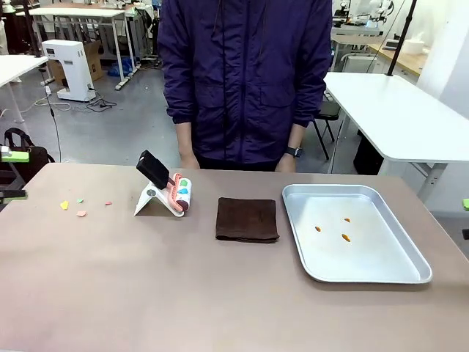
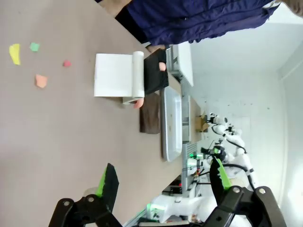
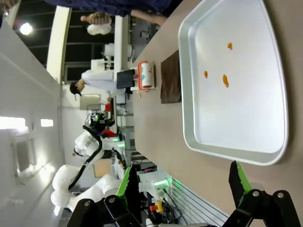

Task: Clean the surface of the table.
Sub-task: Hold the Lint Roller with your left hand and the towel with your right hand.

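The wide taupe-brown table carries several small coloured scraps at its left: yellow, green, orange and pink. In the left wrist view the same scraps lie far ahead of my left gripper, which hangs open above bare tabletop. A dark brown folded cloth lies at the middle. My right gripper is open too, short of the silver tray. Both grippers peek in at the front view's edges, left and right.
A lint roller with a black handle rests on a white stand left of the cloth. The silver tray at the right holds three orange bits. A person in a purple jacket stands at the far edge, hands down.
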Available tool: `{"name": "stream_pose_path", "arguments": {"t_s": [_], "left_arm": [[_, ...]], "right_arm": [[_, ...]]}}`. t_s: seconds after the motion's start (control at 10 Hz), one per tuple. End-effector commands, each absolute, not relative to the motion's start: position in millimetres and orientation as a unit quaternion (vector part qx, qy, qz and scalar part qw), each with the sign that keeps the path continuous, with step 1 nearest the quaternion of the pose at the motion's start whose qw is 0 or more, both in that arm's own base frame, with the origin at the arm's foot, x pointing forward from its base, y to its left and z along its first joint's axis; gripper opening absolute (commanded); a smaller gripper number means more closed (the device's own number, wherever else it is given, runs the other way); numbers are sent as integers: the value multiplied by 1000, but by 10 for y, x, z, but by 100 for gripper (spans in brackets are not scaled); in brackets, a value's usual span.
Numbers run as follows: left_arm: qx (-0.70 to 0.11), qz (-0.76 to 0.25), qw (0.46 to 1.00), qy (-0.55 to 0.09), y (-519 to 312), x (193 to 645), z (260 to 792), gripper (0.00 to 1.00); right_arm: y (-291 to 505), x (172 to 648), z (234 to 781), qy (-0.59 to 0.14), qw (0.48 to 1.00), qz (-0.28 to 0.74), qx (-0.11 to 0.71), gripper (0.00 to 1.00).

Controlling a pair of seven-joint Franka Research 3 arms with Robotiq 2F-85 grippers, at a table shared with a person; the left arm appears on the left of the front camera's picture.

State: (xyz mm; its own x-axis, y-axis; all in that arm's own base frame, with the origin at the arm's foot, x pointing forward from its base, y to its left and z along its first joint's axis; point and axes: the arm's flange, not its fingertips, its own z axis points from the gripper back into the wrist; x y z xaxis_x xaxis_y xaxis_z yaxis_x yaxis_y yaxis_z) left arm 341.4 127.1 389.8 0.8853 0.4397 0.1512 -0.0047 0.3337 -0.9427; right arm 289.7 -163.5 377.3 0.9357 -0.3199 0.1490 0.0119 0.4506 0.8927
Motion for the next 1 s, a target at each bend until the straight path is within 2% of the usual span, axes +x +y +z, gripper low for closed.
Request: {"name": "stream_pose_path", "arguments": {"t_s": [0.0,0.2,0.3,0.8,0.9], "left_arm": [[-570,147,782,-203,1104,3403,3845,100],[-557,161,789,-205,1158,3432,3822,100],[-568,157,786,-189,1137,3516,3848,100],[-568,157,786,-189,1137,3516,3848,100],[-560,160,792,-183,1136,3500,3842,100]], "right_arm": [[-1675,2940,3624,-167,819,-111,537,100],[-1722,2916,3623,-203,817,-113,528,100],[-1716,2895,3610,-157,824,-126,530,100],[-1697,2892,3592,-154,828,-127,524,100],[-1547,2883,3683,-167,846,-103,495,100]]}}
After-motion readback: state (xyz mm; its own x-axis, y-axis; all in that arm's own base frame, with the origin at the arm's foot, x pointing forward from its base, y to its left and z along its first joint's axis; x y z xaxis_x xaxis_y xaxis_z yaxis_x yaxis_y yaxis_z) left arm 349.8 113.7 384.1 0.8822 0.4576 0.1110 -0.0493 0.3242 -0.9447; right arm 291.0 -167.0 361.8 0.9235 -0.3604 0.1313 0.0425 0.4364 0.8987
